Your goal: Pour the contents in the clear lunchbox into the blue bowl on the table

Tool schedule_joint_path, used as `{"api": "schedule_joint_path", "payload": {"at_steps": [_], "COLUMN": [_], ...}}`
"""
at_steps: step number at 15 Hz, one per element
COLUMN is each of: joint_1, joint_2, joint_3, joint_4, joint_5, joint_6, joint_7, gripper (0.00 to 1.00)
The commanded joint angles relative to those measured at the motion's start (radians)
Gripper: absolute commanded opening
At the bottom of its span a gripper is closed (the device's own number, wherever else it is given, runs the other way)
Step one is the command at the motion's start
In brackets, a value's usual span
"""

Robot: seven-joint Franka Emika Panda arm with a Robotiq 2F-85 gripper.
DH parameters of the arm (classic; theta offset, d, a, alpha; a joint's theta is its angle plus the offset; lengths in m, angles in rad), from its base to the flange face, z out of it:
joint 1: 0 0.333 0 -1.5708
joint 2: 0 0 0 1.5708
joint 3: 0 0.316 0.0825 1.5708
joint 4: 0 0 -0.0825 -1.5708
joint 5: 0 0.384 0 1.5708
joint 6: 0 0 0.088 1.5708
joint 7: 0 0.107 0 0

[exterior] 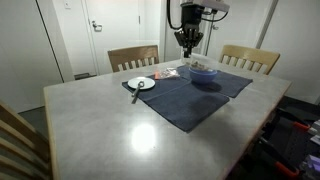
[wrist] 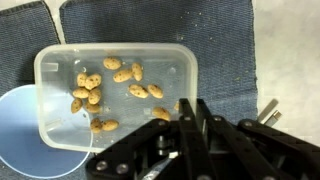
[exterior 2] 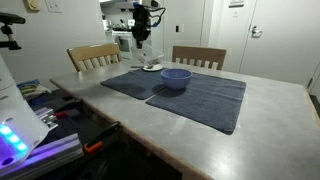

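The clear lunchbox [wrist: 115, 95] hangs above the dark blue mat [wrist: 215, 50] and holds several small brown pieces. The blue bowl [wrist: 20, 130] shows beneath its lower left corner in the wrist view. In both exterior views the bowl [exterior: 204, 72] [exterior 2: 176, 77] sits on the mat below the lunchbox [exterior: 171, 72] [exterior 2: 152, 67]. My gripper [wrist: 190, 108] grips the lunchbox by the edge away from the bowl. Its fingers are nearly closed and hold that edge. The table [exterior: 130, 130] [exterior 2: 265, 110] is pale grey and glossy.
A white round plate [exterior: 141, 83] with a utensil resting on it sits at the mat's corner. Two wooden chairs [exterior: 133, 57] [exterior: 250, 58] stand at the far side of the table. Another chair back [exterior: 15, 135] is at the near corner.
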Motion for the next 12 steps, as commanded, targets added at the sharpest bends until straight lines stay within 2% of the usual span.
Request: {"api": "schedule_joint_path", "payload": {"at_steps": [1,2,3,8,12], "joint_1": [-0.002,-0.002,-0.002,-0.006,-0.024], "joint_2": [0.0,0.0,0.0,0.041,0.049], "joint_3": [0.001,0.001,0.001,0.007,0.009], "joint_4": [0.002,0.002,0.002,0.072,0.131], "joint_5": [-0.001,-0.001,-0.001,0.04,0.133], "joint_6": [-0.003,-0.003,-0.003,-0.047,-0.102], "joint_7": [0.0,0.0,0.0,-0.015,-0.087], "gripper": [0.09,0.09,0.02,0.02,0.02]}}
